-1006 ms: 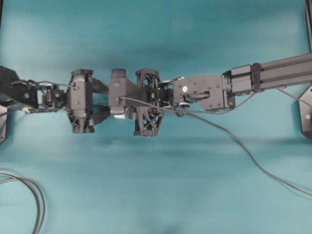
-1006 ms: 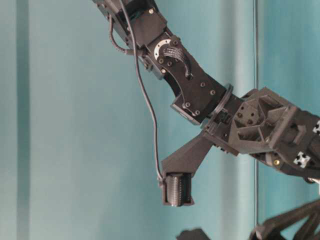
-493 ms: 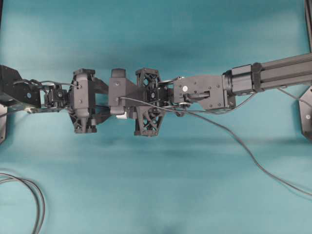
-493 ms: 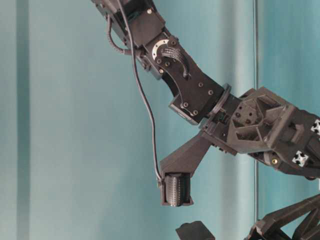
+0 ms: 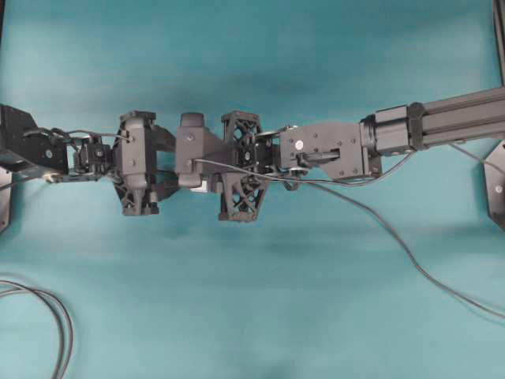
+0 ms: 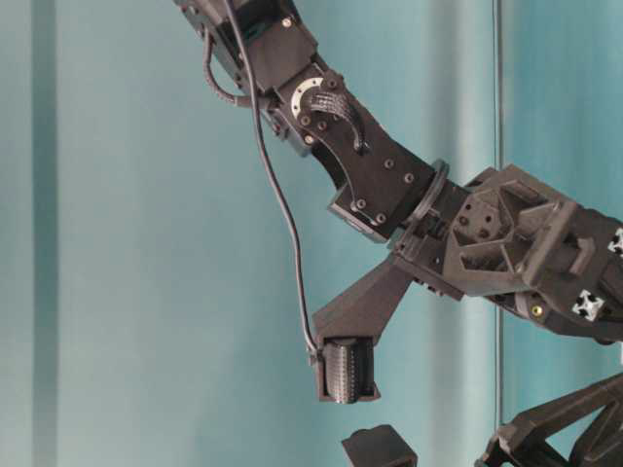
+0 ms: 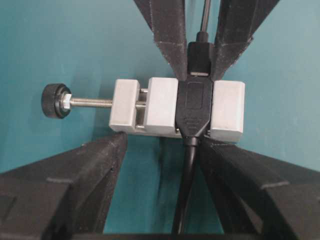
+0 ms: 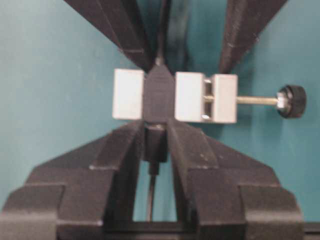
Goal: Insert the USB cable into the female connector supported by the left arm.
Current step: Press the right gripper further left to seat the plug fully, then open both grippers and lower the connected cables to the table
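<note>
In the left wrist view the female connector [image 7: 194, 107] sits clamped in its white block [image 7: 162, 105], whose black-knobbed screw [image 7: 54, 100] points left. My left gripper [image 7: 164, 142] has its jaws wide, with one fingertip at each end of the block's near edge, and carries it off the table. The USB cable's plug [image 7: 200, 57] butts into the connector from the far side, and hardly any metal tip shows. The right wrist view shows my right gripper [image 8: 156, 131] shut on that plug [image 8: 156, 142], its cable [image 8: 151, 200] trailing back between the fingers. Overhead, the left arm [image 5: 134, 162] and the right arm [image 5: 331, 150] meet nose to nose.
The USB cable [image 5: 394, 237] sags from the right wrist across the teal table [image 5: 252, 316] to the right edge. A looped pair of black cables [image 5: 59, 324] lies at the bottom left. A black bracket [image 5: 497, 185] stands at the right edge.
The left arm has crept slightly right, toward the right gripper, and a dark part of it has risen at the bottom of the table-level view. Both grips look unchanged.
</note>
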Controlling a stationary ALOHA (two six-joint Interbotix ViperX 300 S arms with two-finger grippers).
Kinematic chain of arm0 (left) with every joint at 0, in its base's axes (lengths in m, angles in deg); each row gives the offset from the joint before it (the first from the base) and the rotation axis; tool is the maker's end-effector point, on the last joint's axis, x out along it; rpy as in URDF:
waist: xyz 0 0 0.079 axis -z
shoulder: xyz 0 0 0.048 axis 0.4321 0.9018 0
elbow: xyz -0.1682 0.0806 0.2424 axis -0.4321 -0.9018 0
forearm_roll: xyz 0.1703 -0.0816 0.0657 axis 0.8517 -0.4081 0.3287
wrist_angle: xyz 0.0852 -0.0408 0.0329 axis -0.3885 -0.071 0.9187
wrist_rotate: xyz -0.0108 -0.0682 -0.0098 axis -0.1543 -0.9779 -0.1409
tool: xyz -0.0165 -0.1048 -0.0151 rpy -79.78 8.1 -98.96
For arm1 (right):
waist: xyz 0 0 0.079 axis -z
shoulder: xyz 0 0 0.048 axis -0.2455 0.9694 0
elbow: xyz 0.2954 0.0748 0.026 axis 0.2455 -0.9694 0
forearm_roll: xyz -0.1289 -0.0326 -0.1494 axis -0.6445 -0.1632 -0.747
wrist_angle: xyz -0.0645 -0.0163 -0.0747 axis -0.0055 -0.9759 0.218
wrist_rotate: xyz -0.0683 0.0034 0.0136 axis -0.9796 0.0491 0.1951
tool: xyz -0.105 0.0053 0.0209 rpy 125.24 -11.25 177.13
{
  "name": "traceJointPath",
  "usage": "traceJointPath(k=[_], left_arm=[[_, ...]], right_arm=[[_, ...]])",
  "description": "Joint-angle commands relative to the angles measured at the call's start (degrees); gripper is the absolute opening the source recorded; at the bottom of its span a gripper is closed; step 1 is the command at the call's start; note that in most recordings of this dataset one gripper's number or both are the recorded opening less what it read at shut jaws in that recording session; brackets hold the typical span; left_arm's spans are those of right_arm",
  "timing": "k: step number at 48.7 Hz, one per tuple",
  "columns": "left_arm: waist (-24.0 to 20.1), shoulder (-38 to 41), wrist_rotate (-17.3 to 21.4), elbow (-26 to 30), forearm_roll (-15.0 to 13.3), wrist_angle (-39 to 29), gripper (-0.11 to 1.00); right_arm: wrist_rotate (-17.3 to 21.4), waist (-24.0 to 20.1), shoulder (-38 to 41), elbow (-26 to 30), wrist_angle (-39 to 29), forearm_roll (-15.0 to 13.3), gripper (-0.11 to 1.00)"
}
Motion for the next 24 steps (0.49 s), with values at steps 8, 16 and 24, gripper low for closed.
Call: traceJointPath(k=[8,16,24], left_arm=[[1.1,-1.8,-1.1,2.0,-0.1,0.0,0.77],[1.1,-5.5,-1.2,-1.8,-0.1,-0.5,0.77],[1.2,-10.7,-1.2,-5.8,-0.1,-1.1,0.77]], right_arm=[[0.7,-1.5,-3.0,1.0,-2.1,0.0,0.53],[0.9,-1.7,-7.2,-3.1,-3.6,-0.1,0.54],[2.3,-1.8,-13.6,-8.3,-3.1,0.0,0.53]])
